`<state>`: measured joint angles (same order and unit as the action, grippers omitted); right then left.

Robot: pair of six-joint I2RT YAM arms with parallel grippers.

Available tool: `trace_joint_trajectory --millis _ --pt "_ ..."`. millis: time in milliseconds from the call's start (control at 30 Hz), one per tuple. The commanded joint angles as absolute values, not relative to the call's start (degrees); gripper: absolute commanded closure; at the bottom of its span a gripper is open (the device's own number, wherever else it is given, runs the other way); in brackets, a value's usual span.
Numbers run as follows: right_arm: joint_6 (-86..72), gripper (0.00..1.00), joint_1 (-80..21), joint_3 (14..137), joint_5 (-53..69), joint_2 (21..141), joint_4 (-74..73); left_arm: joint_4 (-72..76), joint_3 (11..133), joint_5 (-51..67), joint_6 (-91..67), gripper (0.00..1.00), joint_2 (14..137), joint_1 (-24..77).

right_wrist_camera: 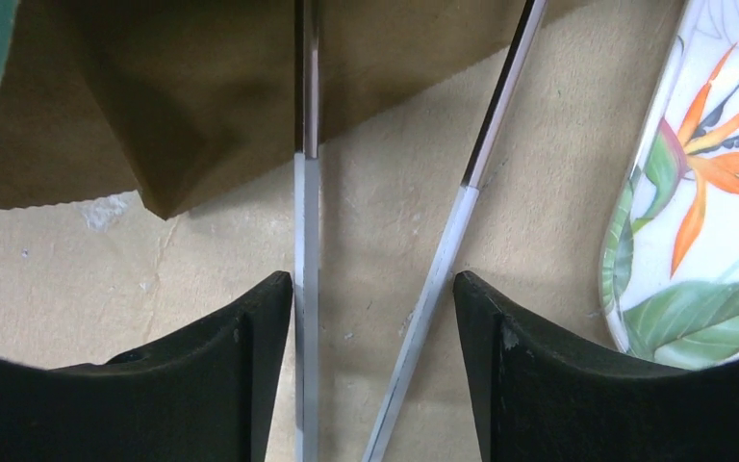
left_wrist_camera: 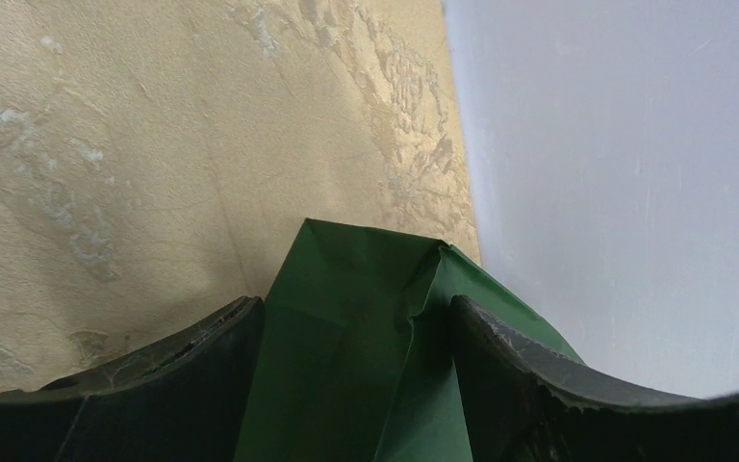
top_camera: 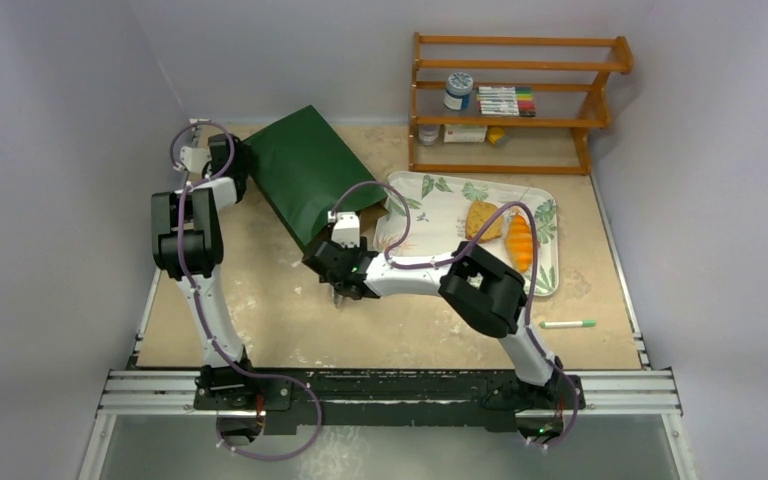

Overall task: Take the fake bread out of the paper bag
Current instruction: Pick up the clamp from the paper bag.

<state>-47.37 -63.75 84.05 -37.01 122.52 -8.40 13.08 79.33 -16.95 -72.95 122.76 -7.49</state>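
**Operator:** Left wrist view. What is the jaw condition?

**Technician:** The left gripper (left_wrist_camera: 354,300) has its fingers (left_wrist_camera: 202,371) set wide. The dark green paper bag (left_wrist_camera: 346,356) fills the gap from one finger to the other, so the jaws are clamped on that end of the bag. A crease runs up the paper between them. Beyond lie the tan table (left_wrist_camera: 154,144) and, to the right, a pale wall (left_wrist_camera: 635,173).

**Operator:** Right wrist view?

**Technician:** The right gripper (right_wrist_camera: 373,281) grips a pair of metal tongs (right_wrist_camera: 306,241), with one tong arm against each fingertip. The arms spread apart going away from the gripper, and their far parts are dark. They reach the bag's mouth, where the brown inside shows. The frame edge cuts off the tips. The leaf-patterned tray (right_wrist_camera: 736,241) lies to the right, apart from the bag.

**Operator:** Top view. Where are the task items?

**Technician:** The bag lies on the table, far and left of centre. Its closed end is at the left gripper and its mouth points near-right toward the right gripper. The fake bread (top_camera: 480,220) in view is on the tray: a flat tan piece and, just right of it, an orange ridged roll (top_camera: 520,245). The bag's inside shows a little at its mouth.

**Operator:** Other items?

**Technician:** A wooden shelf (top_camera: 550,121) stands at the far right, carrying a jar (top_camera: 458,90) and markers (top_camera: 505,100). A white pen (top_camera: 567,324) with a green end lies on the table, on the near side of the tray.
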Motion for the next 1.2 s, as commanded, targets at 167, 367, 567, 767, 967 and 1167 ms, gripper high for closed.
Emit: trace_joint_trajectory --millis 167,367,567,767,967,1167 --pt "-43.4 0.41 -62.8 74.6 -37.1 120.1 3.8 13.9 78.7 -16.9 -71.1 0.30 122.0 -8.1" --pt "-38.2 0.48 -61.0 68.2 -34.8 115.2 11.9 14.8 79.4 -17.0 -69.0 0.30 120.3 -8.5" --pt "-34.5 0.54 -60.6 63.6 -34.1 113.2 19.7 17.1 81.3 -17.3 -66.6 0.30 120.7 -9.1" --pt "-30.4 0.53 -59.9 61.0 -33.7 113.2 28.0 17.4 85.0 -20.6 -61.8 0.29 121.5 -9.2" --pt "-26.5 0.52 -58.8 60.3 -30.8 112.3 34.0 21.2 90.2 -24.2 -58.2 0.28 124.2 -9.1" --pt "-23.9 0.51 -56.4 61.1 -27.0 112.3 37.7 21.7 101.0 -25.1 -54.9 0.28 132.8 -8.8"
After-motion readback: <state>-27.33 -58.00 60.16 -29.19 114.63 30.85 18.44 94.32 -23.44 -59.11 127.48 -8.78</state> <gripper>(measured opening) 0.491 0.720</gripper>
